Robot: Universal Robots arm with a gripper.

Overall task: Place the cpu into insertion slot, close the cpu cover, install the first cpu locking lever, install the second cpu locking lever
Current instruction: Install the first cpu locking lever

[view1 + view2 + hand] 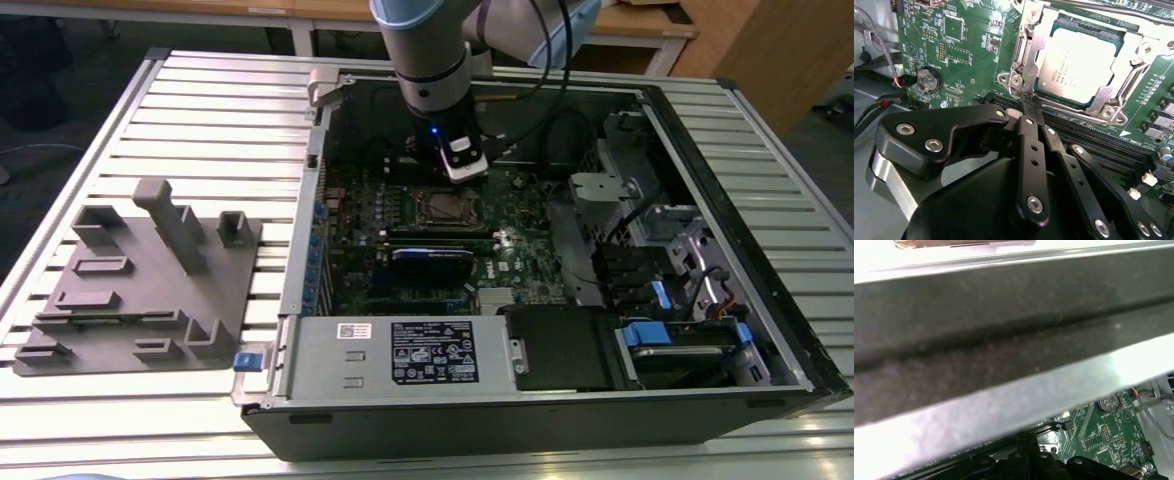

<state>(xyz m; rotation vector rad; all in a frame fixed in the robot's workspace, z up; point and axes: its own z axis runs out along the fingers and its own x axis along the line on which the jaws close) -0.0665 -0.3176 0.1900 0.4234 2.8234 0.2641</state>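
The cpu [1079, 62], a square chip with a silver top, lies in the insertion slot [445, 207] on the green motherboard. The cpu cover [1026, 45], a metal frame, lies flat around the chip. A thin locking lever [1069, 106] runs along the socket's edge beside the memory slots. My gripper [1026, 104] has its black fingers [1030, 145] drawn together to a narrow tip at the socket's corner, touching the frame there. In the exterior view my gripper [463, 170] hangs just behind the socket inside the open case. Its fingertips [1026, 445] also show in the first wrist view.
Long black memory slots [1094, 145] lie beside the socket, and a coin battery [929, 79] sits on the board. The case wall [1004, 340] is close to the wrist. A grey parts fixture [134, 280] lies at the exterior view's left, with the power supply [400, 350] in front.
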